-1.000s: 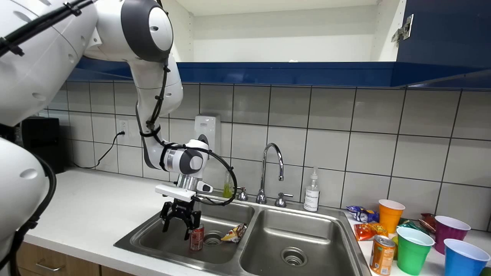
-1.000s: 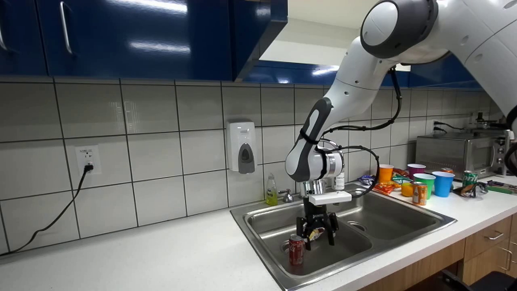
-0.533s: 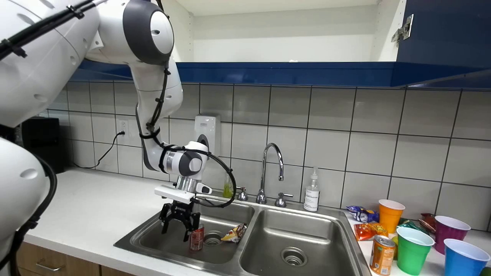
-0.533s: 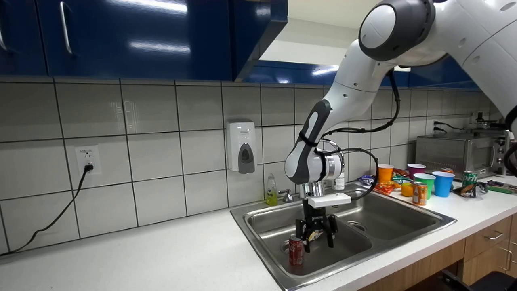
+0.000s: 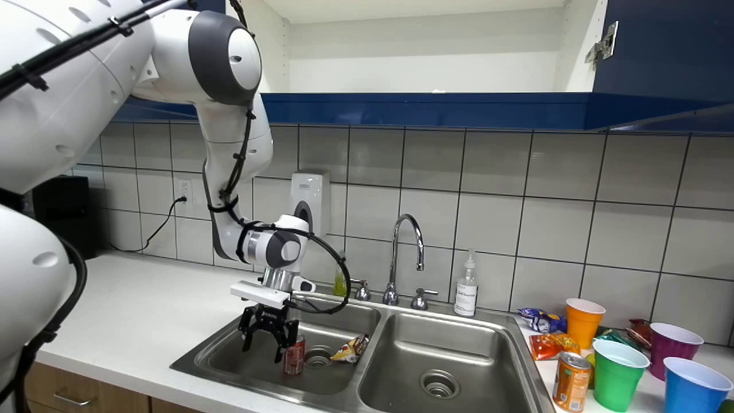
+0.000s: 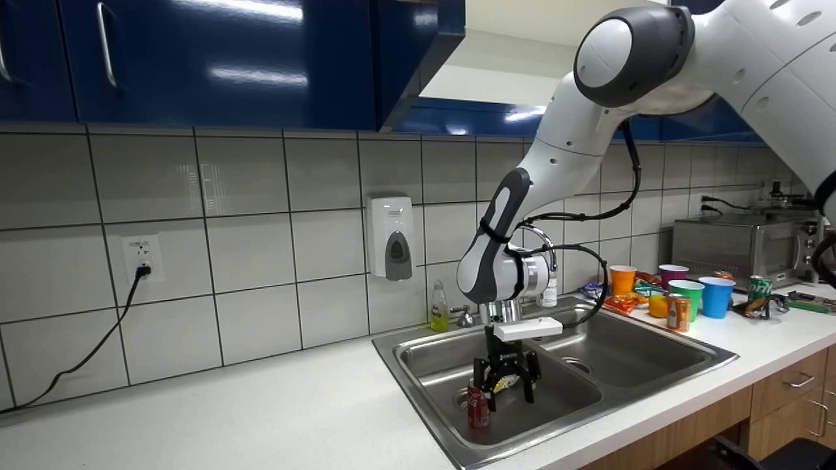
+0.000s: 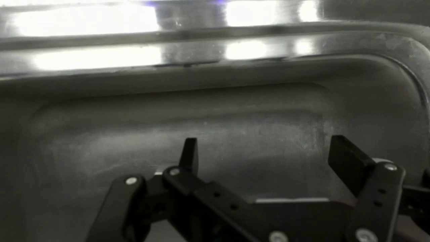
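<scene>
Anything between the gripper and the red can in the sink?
Nothing visible: in both exterior views the gripper partly hides the red can, with no gap showing. Touching or apart, I can't tell.

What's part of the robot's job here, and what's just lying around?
Seems part of the job:
the pincer, open
the red can, nearest to it (I can't tell if they touch)
the sink, where that can stands

Probably just lying around:
the snack bag, also in the sink (less sure)
the orange cup, green cup and blue cup
the orange can
</scene>
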Controlling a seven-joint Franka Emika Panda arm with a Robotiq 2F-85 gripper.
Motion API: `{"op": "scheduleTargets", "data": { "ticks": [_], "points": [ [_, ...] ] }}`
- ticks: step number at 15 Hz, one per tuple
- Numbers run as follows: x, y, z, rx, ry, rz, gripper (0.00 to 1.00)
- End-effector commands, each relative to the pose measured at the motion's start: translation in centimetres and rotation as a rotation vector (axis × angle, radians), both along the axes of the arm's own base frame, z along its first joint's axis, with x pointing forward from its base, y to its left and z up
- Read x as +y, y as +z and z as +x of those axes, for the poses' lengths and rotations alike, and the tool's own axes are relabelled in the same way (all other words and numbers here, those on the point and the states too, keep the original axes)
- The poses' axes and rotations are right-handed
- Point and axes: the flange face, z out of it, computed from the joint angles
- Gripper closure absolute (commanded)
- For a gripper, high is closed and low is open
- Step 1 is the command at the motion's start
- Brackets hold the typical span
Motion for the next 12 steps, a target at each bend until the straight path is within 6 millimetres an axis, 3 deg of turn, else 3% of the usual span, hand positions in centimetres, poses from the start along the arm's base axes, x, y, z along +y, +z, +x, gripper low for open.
{"op": "scheduleTargets", "data": {
  "ticks": [1,12],
  "points": [
    [0.2,-0.5,0.6,-0.027,-0.023,-0.021,0.0],
    [-0.5,-2.0,1.1,-0.08,-0.055,-0.041,0.0]
  ]
}}
